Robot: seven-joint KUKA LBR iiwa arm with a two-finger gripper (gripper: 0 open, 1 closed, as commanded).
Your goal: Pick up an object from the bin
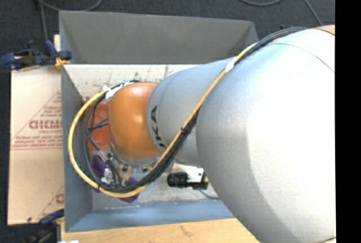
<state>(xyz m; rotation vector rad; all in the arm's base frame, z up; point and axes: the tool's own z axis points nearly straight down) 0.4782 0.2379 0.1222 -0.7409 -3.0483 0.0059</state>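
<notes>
My gripper (117, 170) is low in the bin's front left part, mostly covered by the arm's wrist. Right beside and partly under it lies a purple thing (99, 166), with more purple showing at its front (130, 182). An orange-red rounded thing (100, 130) lies just behind the gripper, toward the left wall. A black cylinder with a white part (186, 179) lies on the bin floor to the gripper's right. Whether anything is in the gripper is hidden.
The arm, with its orange cover and a looping yellow and black cable, reaches in from the right and hides most of the bin floor. The left and front walls stand close to the gripper. Speckled bare floor shows at the back left.
</notes>
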